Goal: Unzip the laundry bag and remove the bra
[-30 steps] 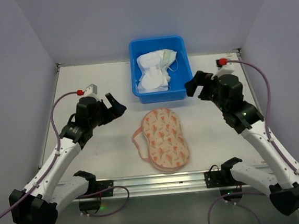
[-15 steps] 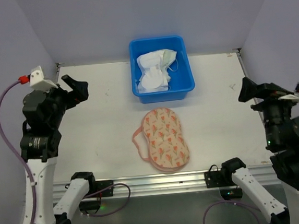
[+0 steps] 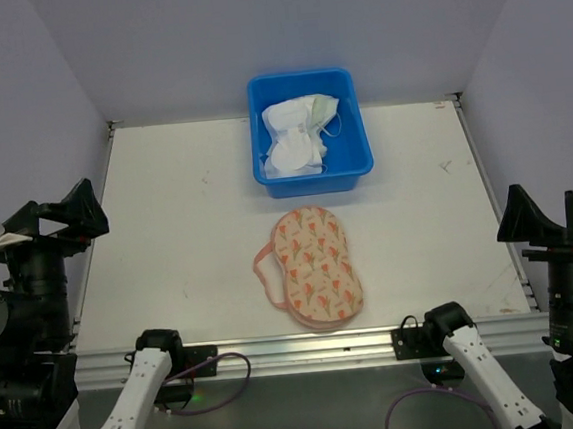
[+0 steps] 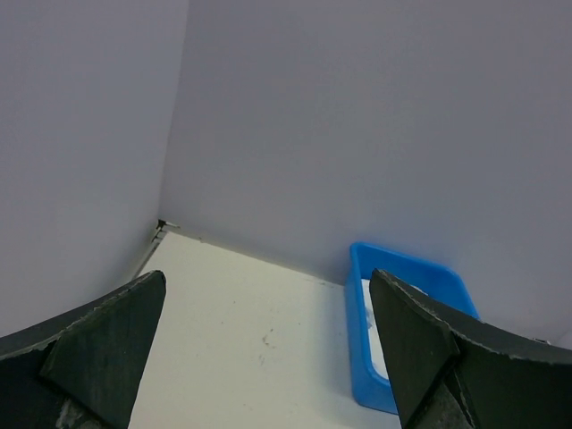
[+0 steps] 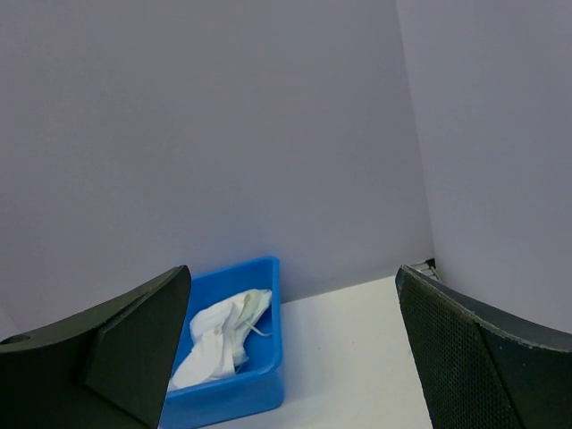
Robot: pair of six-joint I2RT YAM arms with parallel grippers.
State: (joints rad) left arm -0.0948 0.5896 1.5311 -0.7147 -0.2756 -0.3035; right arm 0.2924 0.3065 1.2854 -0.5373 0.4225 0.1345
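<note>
Laundry bag [image 3: 313, 265], long axis near-far (slight tilt)

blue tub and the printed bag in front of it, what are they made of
The tub looks like hard moulded plastic: smooth, slightly glossy, rigid even rim. The bag seems padded fabric: matte, cream with orange-pink print, soft rounded edges.

A lab test booth: plain lilac walls [image 3: 250, 27] enclosing a white table [image 3: 188, 233].
</note>
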